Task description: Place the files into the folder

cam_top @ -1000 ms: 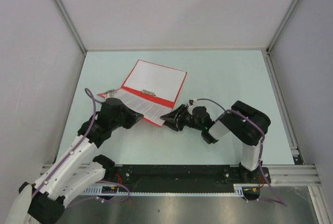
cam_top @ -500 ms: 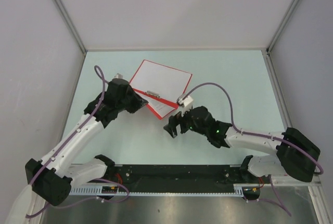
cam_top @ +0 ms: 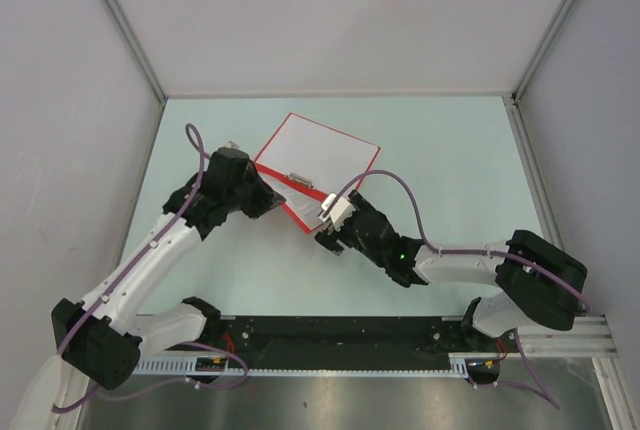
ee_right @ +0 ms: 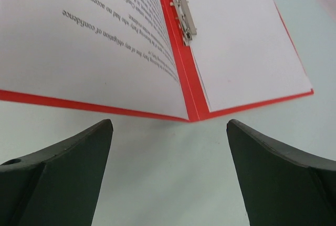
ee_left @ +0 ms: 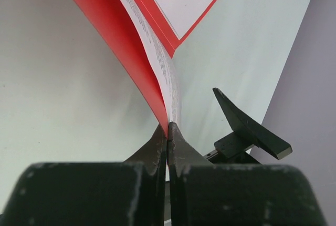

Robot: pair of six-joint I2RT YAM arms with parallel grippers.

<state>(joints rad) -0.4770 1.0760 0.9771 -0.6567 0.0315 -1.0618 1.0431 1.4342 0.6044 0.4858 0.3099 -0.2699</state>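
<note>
Most of the job looked done, we judged: the files (ee_right: 94, 47) lay inside the open folder (ee_left: 105, 26), on its left flap, left of centre on the table. The left gripper (ee_left: 168, 131) was pinched tight on that flap's outer edge, sheets and all, lifting it in a curve. The right gripper (ee_right: 169, 126) hung spread wide, holding nothing, just before the near end of the spine. What was left, we reckoned, was swinging the cover over and shutting it. Writing? Upside down on the top sheet we caught "obligation of confidence" and "no access to any"; the rest was too fine. No brand showed, and the metal clip (ee_right: 184, 16) was bare.
</note>
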